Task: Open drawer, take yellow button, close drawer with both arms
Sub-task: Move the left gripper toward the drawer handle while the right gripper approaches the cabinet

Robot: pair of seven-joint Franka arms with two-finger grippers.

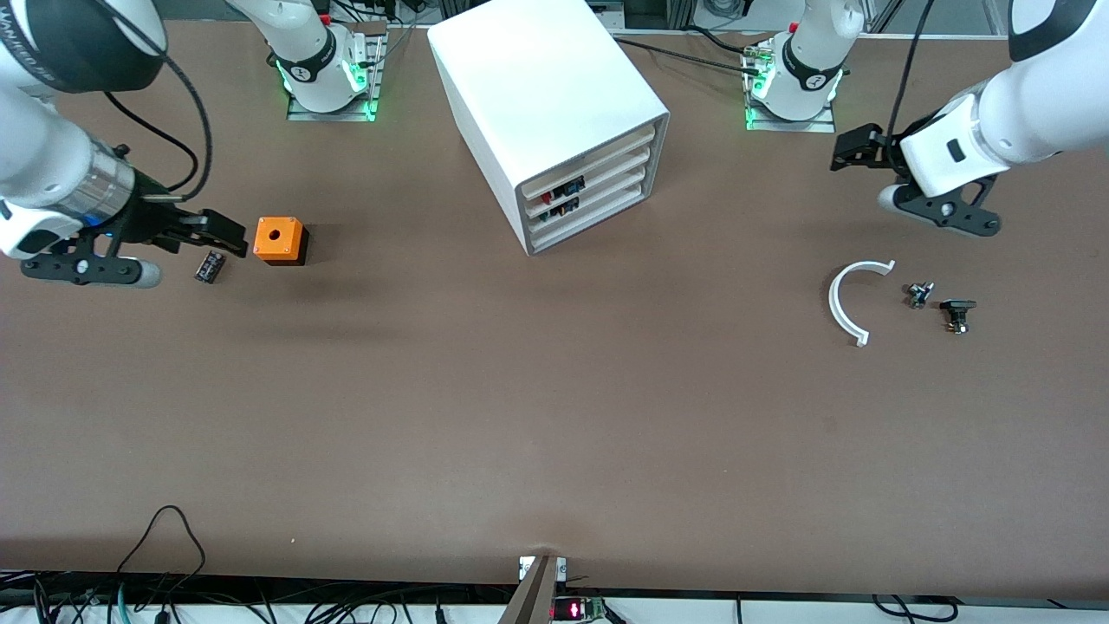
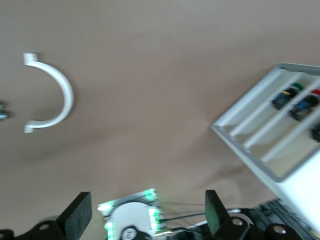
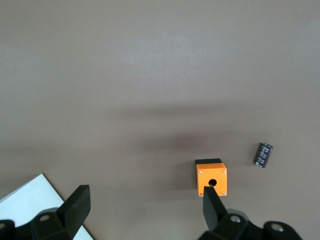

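The white drawer cabinet stands between the two arm bases, with all its drawers pushed in. Through the drawer fronts I see small dark parts; one has a green cap, another a red one. My left gripper hangs open and empty over the table at the left arm's end, well apart from the cabinet; in the left wrist view its gripper holds nothing. My right gripper hovers open and empty at the right arm's end, beside the orange box; the right wrist view shows that gripper with nothing between its fingers.
An orange cube box with a round hole and a small black cylindrical component lie under the right gripper. A white curved piece and two small metal parts lie under the left gripper. Cables run along the table's front edge.
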